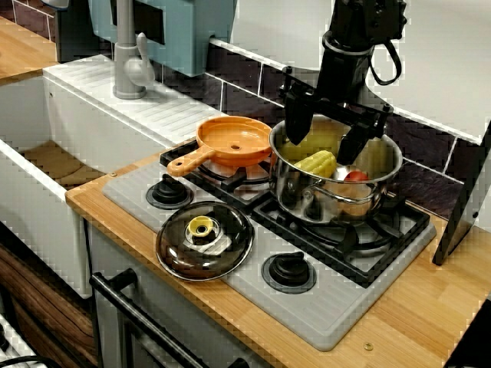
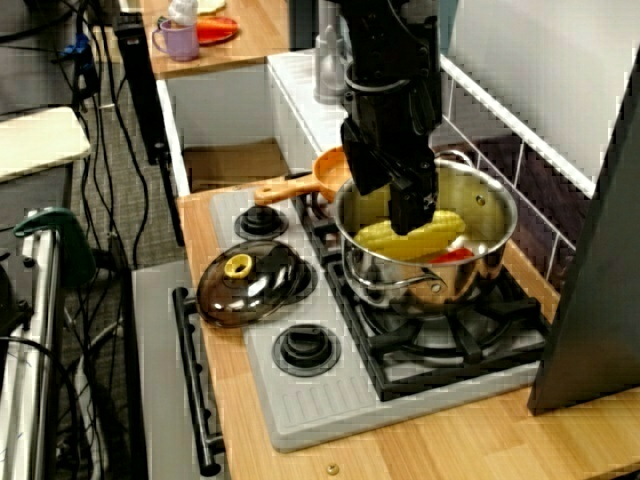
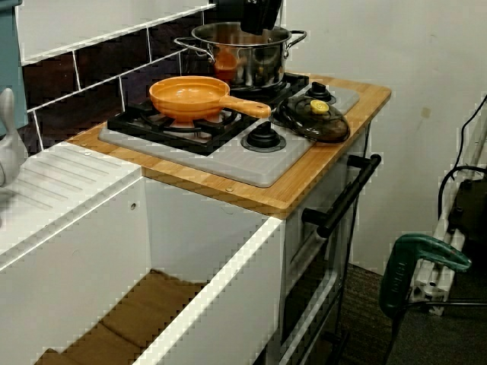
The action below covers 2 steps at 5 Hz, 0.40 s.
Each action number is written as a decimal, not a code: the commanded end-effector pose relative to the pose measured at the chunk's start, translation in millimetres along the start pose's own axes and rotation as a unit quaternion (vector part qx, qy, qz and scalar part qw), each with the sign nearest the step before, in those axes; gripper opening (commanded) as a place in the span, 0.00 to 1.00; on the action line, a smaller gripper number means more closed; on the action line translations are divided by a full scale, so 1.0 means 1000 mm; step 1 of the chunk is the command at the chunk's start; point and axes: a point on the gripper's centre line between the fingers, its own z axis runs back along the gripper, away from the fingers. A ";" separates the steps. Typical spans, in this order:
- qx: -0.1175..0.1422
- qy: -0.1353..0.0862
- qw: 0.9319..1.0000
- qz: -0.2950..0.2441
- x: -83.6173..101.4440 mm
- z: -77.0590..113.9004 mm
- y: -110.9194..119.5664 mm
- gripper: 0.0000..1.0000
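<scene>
Glass lid (image 1: 204,240) lay at the front of the stove (image 1: 330,307). Behind it, the gripper (image 1: 326,142) hung in the steel pot (image 1: 307,201), fingers (image 1: 298,126) spread over a corn cob (image 1: 317,162). Seemingly a reach; grasping would need the fingers lowered astride the cob.

- Steel pot (image 3: 242,59) stands on the back burner of the hob, by the dark tiles.
- Gripper (image 3: 259,20) reaches down over the pot's rim; its fingertips can be made out.
- Orange pan (image 3: 189,97) sits on the nearer burner, its handle pointing at the glass lid (image 3: 313,120).
- The lid, with its yellow knob, lies tilted over the front edge of the grey hob plate (image 3: 255,169), between two black dials.
- Wooden counter (image 3: 300,186) borders the white sink (image 3: 205,293).
</scene>
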 end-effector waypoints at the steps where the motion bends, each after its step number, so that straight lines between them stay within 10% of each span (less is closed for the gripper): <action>1: -0.010 -0.050 0.999 0.016 0.022 0.028 0.015 1.00; 2: -0.007 -0.054 0.998 0.022 0.027 0.026 0.020 1.00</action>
